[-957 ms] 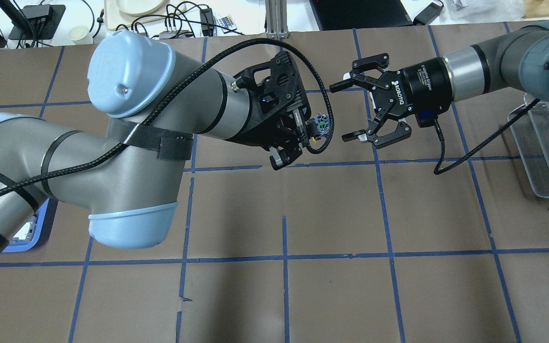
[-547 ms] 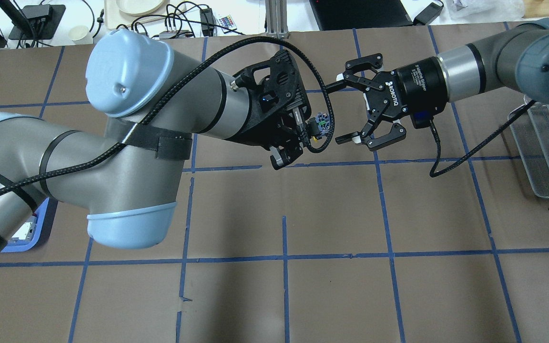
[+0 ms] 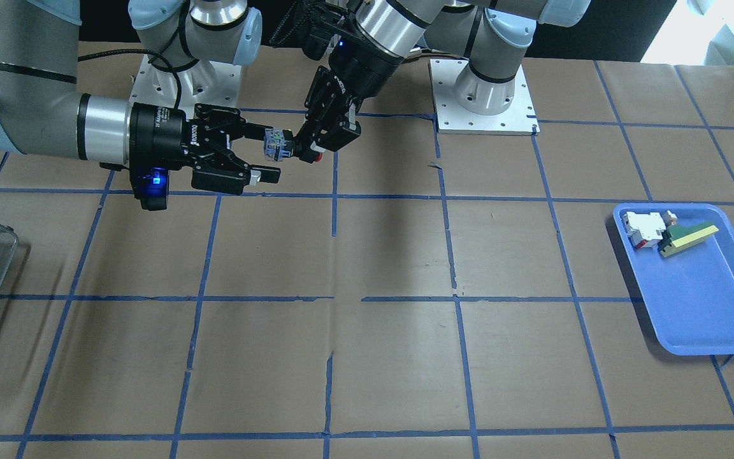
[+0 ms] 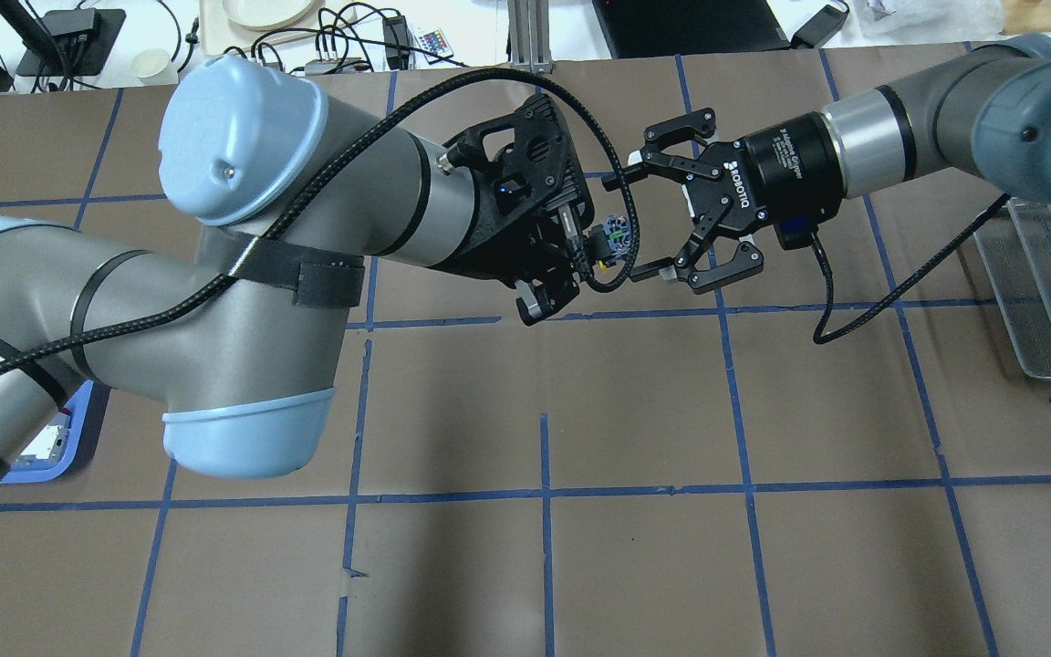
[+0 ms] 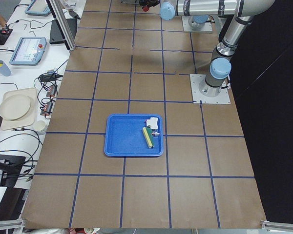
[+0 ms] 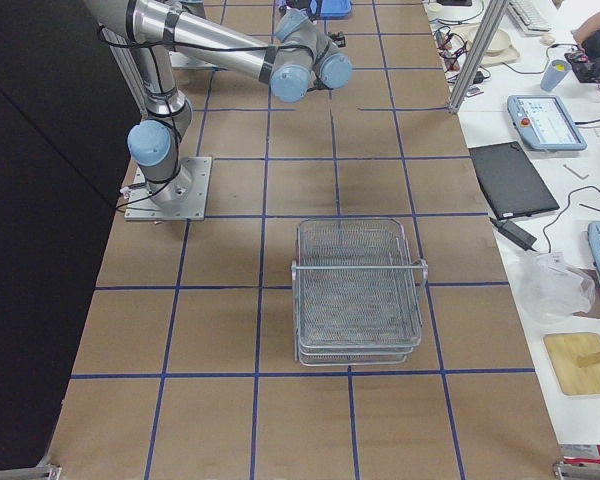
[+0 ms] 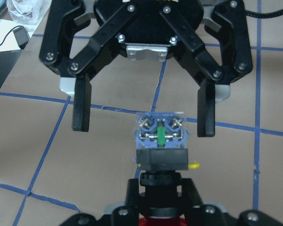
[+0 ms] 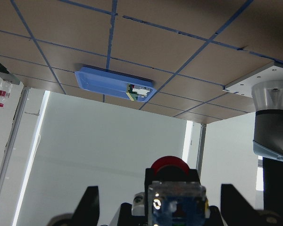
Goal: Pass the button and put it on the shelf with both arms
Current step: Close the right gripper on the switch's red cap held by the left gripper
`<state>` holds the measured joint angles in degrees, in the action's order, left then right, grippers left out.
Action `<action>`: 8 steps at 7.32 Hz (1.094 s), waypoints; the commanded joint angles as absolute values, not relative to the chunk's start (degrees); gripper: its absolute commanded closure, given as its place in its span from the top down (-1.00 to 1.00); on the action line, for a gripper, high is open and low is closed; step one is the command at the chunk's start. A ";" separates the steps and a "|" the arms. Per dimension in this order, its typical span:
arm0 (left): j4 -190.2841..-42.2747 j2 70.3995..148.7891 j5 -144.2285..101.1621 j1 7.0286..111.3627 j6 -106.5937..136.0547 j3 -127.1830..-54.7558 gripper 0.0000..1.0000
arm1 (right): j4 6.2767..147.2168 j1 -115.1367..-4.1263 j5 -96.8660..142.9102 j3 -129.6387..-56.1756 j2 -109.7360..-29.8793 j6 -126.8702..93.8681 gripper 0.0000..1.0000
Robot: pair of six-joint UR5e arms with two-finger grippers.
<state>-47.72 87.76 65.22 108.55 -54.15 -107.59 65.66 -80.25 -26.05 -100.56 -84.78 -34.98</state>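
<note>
In the front-facing view the button (image 3: 280,145) is held clamped by its black body in the left gripper (image 3: 308,152), above the table; the right gripper (image 3: 264,153) is spread wide, its fingers flanking the terminal block without contact. In the overhead view the shelf (image 4: 1045,274) is seen well apart, at the right edge. In the left wrist view a gap is shown either side of the block. The pickup is judged done; the hand-over grasp, release and shelf placement are left.

button (image 3: 276,145) between left claw (image 3: 308,152), right claw (image 3: 273,153)
</note>
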 commanded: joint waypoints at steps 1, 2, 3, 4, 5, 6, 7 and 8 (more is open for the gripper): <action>-47.72 87.80 65.22 108.63 -54.14 -107.67 -0.72 | 65.65 -79.90 -25.75 -100.46 -84.81 -34.89 -0.10; -47.72 87.80 65.21 108.63 -54.14 -107.58 -0.72 | 65.57 -79.81 -25.66 -100.46 -85.08 -34.89 -0.36; -47.72 87.80 65.21 108.63 -54.14 -107.58 -0.72 | 65.57 -79.89 -25.66 -100.55 -85.43 -34.89 -0.50; -47.72 87.72 65.21 108.63 -54.05 -107.58 -0.72 | 63.74 -79.81 -25.66 -100.55 -85.60 -34.81 -0.69; -47.72 87.71 65.30 108.63 -54.05 -107.67 -0.72 | 63.20 -79.80 -25.66 -100.46 -85.69 -34.80 -0.84; -47.72 87.71 65.22 108.63 -54.05 -107.58 -0.72 | 63.28 -79.80 -25.66 -100.37 -85.69 -34.80 -0.85; -47.72 87.63 65.21 108.63 -54.05 -107.58 -0.72 | 63.28 -79.80 -25.66 -100.37 -85.69 -34.80 -0.86; -47.72 87.63 65.30 108.63 -53.97 -107.58 -0.71 | 63.28 -79.80 -25.66 -100.20 -85.69 -34.80 -0.86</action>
<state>-47.72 87.66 65.31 108.52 -54.03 -107.59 63.32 -79.81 -25.70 -100.34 -85.68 -34.81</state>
